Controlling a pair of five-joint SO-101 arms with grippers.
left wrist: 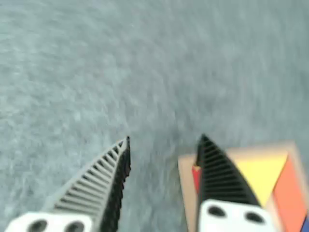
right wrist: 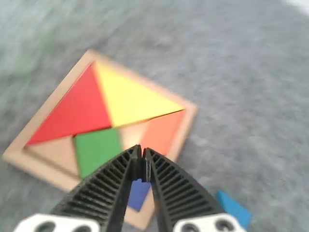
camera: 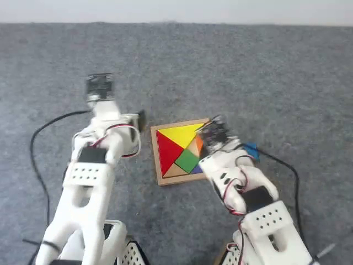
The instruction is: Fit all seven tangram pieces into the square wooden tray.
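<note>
right gripper [right wrist: 143, 151] closed above the tray [right wrist: 55, 152]; left gripper [left wrist: 164, 140] spread open beside it.

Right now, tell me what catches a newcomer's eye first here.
The square wooden tray stands out on the grey carpet, bright with a red triangle, a yellow triangle and a green square. The right gripper hangs shut over the tray. A blue piece lies outside it, to its right.
</note>
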